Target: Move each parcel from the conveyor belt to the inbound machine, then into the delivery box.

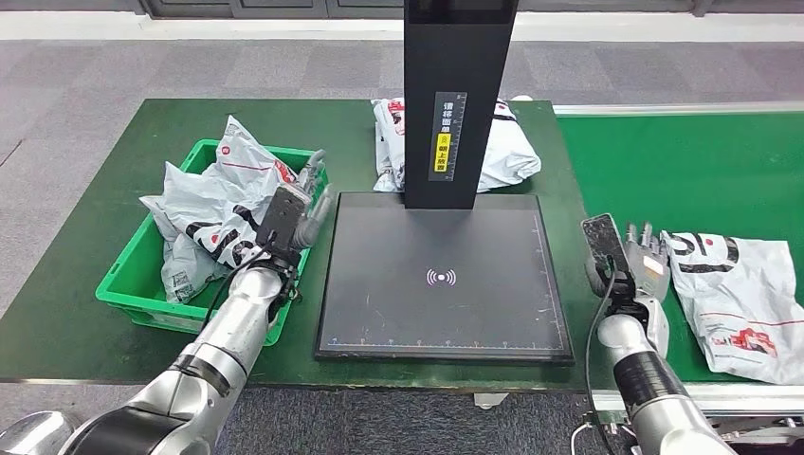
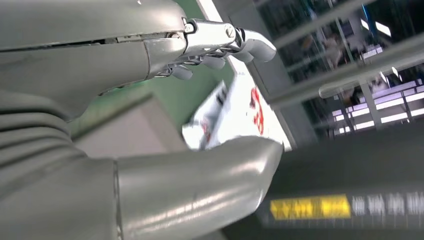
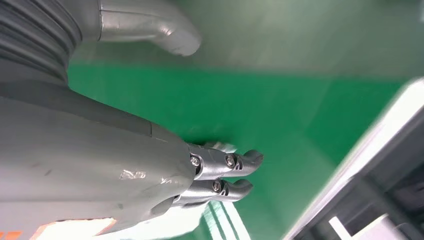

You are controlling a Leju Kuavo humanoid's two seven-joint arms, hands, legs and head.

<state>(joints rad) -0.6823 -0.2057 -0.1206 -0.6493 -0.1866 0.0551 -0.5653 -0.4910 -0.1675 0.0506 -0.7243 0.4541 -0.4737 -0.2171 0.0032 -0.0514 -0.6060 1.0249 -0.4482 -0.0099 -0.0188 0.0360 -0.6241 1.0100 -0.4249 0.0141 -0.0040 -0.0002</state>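
Left hand: the left hand (image 1: 301,210) hangs above the gap between the green delivery box (image 1: 123,284) and the scanner plate, fingers apart and stretched forward, holding nothing.
Right hand: the right hand (image 1: 637,258) sits at the near edge of the conveyor belt (image 1: 664,171), fingers extended and spread, empty; its fingertips lie just beside the parcel on the belt, and contact cannot be confirmed.
Parcel on belt: a grey-white parcel (image 1: 740,289) with red and black print lies flat on the green belt, to the right of the right hand.
Inbound machine: a flat black plate (image 1: 446,275) with a white wireless mark, and a black upright column (image 1: 458,95) with a yellow label at its back.
Parcel behind column: one crumpled parcel (image 1: 502,147) lies on the green counter (image 1: 76,322) behind the column.
Delivery box: holds several crumpled grey parcels (image 1: 213,204), piled above the rim.
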